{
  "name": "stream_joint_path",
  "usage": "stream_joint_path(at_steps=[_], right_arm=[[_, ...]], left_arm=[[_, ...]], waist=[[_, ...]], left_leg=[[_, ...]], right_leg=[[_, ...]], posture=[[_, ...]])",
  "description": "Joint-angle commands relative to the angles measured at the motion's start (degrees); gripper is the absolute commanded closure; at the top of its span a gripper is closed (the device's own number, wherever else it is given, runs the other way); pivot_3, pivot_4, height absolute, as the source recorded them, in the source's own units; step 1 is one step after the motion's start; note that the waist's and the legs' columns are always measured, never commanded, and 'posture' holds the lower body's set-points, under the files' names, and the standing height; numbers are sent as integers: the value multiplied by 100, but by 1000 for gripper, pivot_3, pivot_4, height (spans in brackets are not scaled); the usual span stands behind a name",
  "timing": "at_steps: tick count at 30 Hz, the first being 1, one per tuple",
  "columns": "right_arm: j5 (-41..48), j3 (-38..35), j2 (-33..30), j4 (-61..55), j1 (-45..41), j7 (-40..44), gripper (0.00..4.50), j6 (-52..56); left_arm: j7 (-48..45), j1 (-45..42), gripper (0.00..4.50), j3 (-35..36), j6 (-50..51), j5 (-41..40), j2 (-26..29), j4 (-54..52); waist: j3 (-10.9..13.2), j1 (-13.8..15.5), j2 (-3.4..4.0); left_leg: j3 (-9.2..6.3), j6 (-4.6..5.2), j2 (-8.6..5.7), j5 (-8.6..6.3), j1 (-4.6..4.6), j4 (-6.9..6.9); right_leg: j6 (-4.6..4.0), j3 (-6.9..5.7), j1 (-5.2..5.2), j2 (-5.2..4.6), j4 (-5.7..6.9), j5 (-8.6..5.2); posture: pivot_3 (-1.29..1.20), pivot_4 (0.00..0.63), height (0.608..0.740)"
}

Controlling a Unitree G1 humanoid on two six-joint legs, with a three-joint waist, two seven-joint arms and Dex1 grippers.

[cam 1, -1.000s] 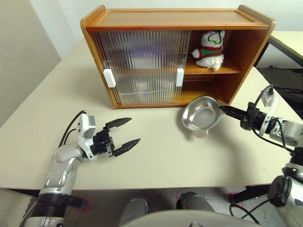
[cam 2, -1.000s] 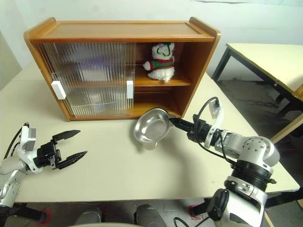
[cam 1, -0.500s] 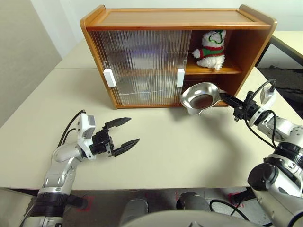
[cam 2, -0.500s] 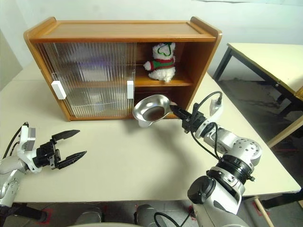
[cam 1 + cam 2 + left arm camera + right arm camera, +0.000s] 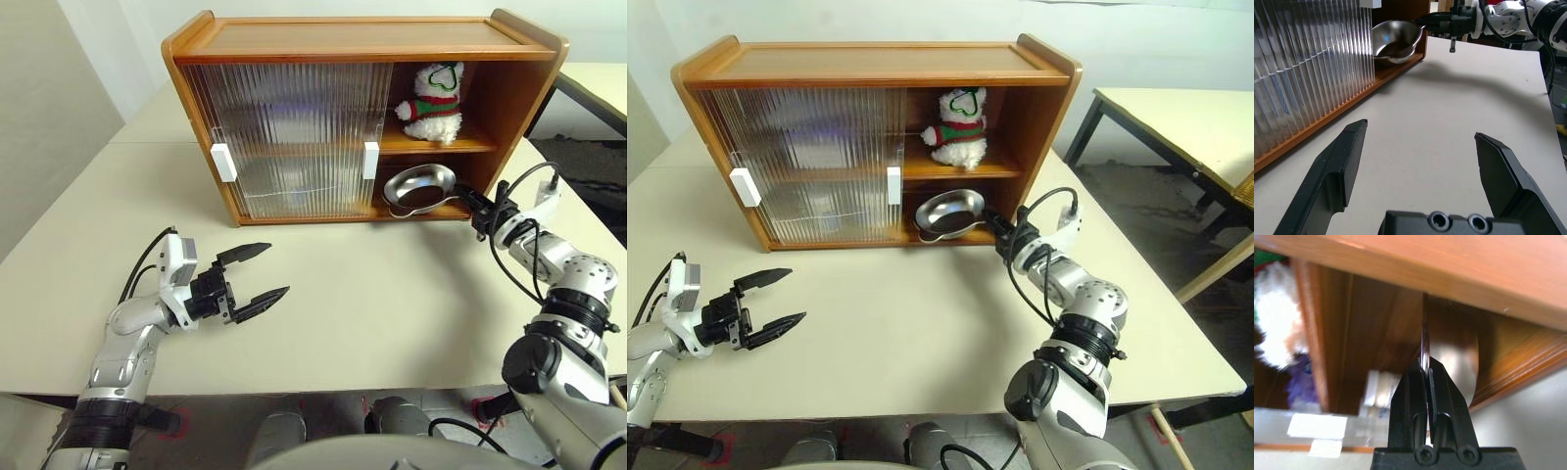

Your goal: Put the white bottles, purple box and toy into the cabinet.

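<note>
Right gripper (image 5: pixel 468 199) pinches rim of steel bowl (image 5: pixel 420 186), bowl inside cabinet (image 5: pixel 362 108) lower shelf, right open bay. Toy (image 5: pixel 431 101) on upper shelf, 12 o'clock of bowl. Left gripper (image 5: pixel 257 277) spread wide, empty, over table (image 5: pixel 392 313), 7 o'clock of cabinet.

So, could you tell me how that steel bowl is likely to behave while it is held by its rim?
The steel bowl looks thin and rigid, so it should keep its shape and probably weighs little. Its polished surface seems slippery; pinched only at the rim by the right gripper, it might swivel or slide. With its rounded underside, it may rock when set on the cabinet shelf.
</note>
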Motion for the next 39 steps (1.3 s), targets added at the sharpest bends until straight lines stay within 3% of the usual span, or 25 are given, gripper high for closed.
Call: stream_joint_path(at_steps=[1, 7, 15, 18, 28, 39], right_arm=[[-34, 213, 170, 17, -115, -200, 4491, -369], [-163, 447, 609, -30, -215, -701, 4491, -1313], [-284, 858, 562, 410, -372, -582, 4491, -1720], [-387, 1007, 498, 591, -428, -447, 3780, -1925], [-427, 1191, 415, 726, -360, -221, 147, -2135], [-987, 2223, -336, -648, 724, 417, 27, -1689]], left_arm=[[29, 15, 0, -8, 70, 63, 48, -129], [55, 61, 0, -4, 130, 54, 55, -199], [57, 26, 0, -13, 160, 70, 52, -203], [69, 21, 0, -33, 152, 93, 40, -200], [91, -25, 0, -72, 138, 114, 11, -174], [62, -68, 0, -91, 146, 126, 10, -156]], waist=[[0, -8, 1], [1, -27, 5], [2, -36, 8], [2, -49, 8], [2, -54, 9], [2, -65, 9]], left_leg=[[0, 0, 1, 0, 0, 0], [-1, 0, 10, 0, 0, 0], [-4, -1, 18, 0, -1, -1], [-3, -1, 22, 0, -1, -1], [-3, -1, 25, -1, -4, -5], [-3, -2, 22, -1, -3, -1]], right_leg=[[0, -1, 0, 0, 0, 0], [1, -8, -2, 2, -1, 11], [-35, -13, -5, 0, -2, 3], [-38, -15, -6, 2, -2, 6], [-23, -22, -9, 3, -3, 15], [-11, -26, 0, 4, -7, 20]], posture=[[-91, 2, 740], [-92, 6, 740], [-93, 8, 740], [-90, 4, 740], [-101, 4, 740], [-108, 7, 740]])
